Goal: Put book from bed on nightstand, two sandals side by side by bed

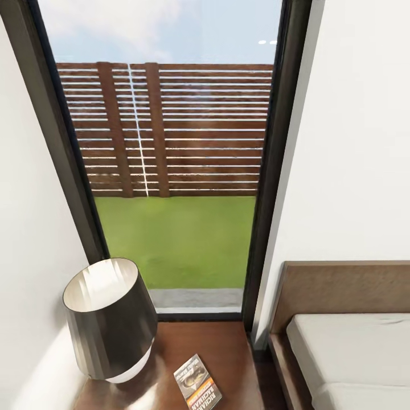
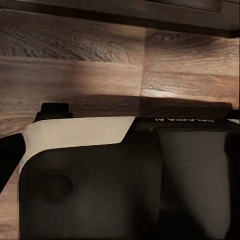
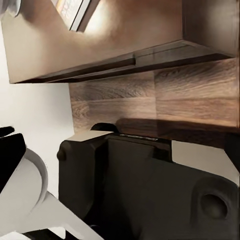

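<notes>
So the book [image 1: 197, 382] is lying flat on the nightstand [image 1: 228, 347], right beside the lamp [image 1: 111, 319] and off the bed [image 1: 347, 353], which is sitting just on the other side of the nightstand under the window [image 1: 171, 159], so I'm guessing that half of the job is done. Both wrist cameras are mostly showing dark robot body over the wood floor [image 2: 100, 75], so honestly I can't tell how open either hand is or if it's gripping anything. I'm guessing the sandals are what's left to sort out.
</notes>
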You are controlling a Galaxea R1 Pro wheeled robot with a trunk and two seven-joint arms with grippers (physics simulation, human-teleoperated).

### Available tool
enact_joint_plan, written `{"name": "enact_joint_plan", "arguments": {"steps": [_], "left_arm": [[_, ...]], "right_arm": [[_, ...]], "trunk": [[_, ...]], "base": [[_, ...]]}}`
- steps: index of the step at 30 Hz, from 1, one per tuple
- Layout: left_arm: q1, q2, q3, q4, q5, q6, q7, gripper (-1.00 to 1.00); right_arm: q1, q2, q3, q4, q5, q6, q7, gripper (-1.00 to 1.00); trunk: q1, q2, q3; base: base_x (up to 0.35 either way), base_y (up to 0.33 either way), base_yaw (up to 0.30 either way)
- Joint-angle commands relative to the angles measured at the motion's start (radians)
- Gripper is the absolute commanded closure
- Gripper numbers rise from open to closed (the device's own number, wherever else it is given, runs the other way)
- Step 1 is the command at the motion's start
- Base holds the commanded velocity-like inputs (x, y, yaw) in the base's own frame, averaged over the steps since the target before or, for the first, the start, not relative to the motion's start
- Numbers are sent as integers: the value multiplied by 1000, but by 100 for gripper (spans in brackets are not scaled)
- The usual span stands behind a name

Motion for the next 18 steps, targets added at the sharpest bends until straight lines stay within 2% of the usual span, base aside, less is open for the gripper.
{"name": "enact_joint_plan", "arguments": {"steps": [1, 6, 9, 18], "left_arm": [[0, 0, -8, 1, 7, -2, 8, -100], [1, -1, -9, 1, 1, -3, 24, -100], [1, -1, -8, -1, 0, -3, 28, -100], [1, -1, -7, -1, 1, -3, 29, -100]], "right_arm": [[-2, 1, -2, 3, -7, 10, -17, -100], [-2, 12, -2, 2, -8, 11, -108, -100], [-2, 17, -2, 2, -8, 12, -195, -100], [-2, 19, -2, 0, -8, 13, -215, -100]], "trunk": [[0, -1, -1], [0, -1, -1], [0, -1, -1], [0, -1, -1]], "base": [[0, 0, 0], [0, 0, 0], [0, 0, 0], [0, 0, 0]]}}
